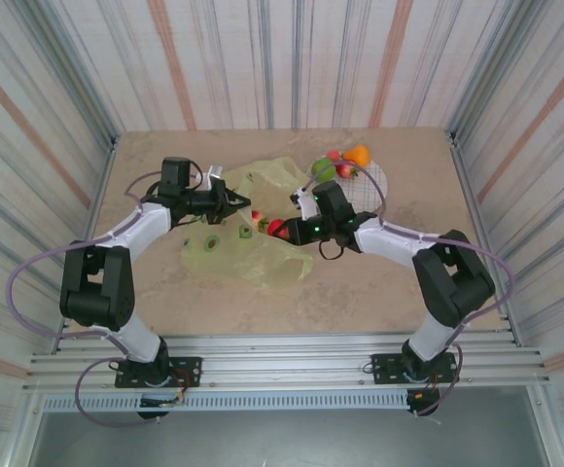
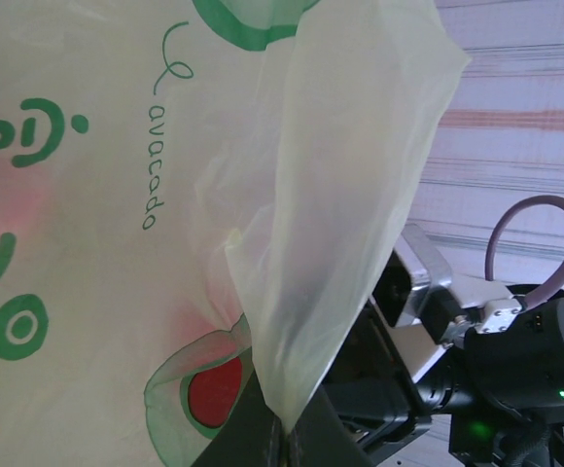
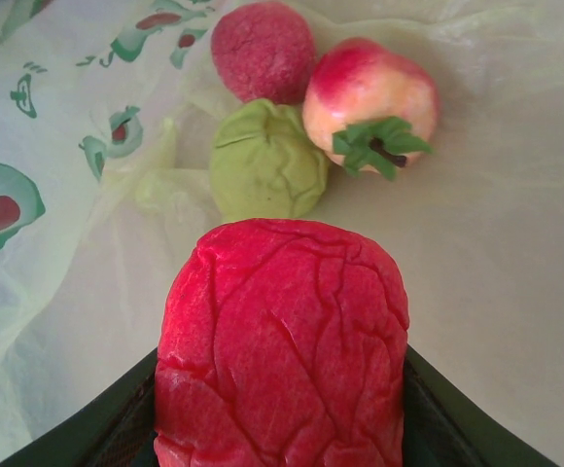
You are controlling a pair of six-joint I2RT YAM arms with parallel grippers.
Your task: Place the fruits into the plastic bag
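The tan desk (image 1: 360, 292) carries the plastic bag (image 1: 248, 255), spread out near its middle between the two arms. Behind it to the right sits a white grid plate (image 1: 379, 187) with an orange fruit (image 1: 358, 154), a green fruit (image 1: 323, 169) and a small red fruit (image 1: 345, 173). The left gripper (image 1: 243, 203) is pinched together on a raised fold of the bag's edge. The right gripper (image 1: 280, 230) is clamped on a wrinkled red fruit (image 3: 282, 341) over the film, just short of a green apple (image 3: 267, 161), a leafed red-yellow apple (image 3: 370, 102) and a dark red fruit (image 3: 263, 49) lying together inside the bag
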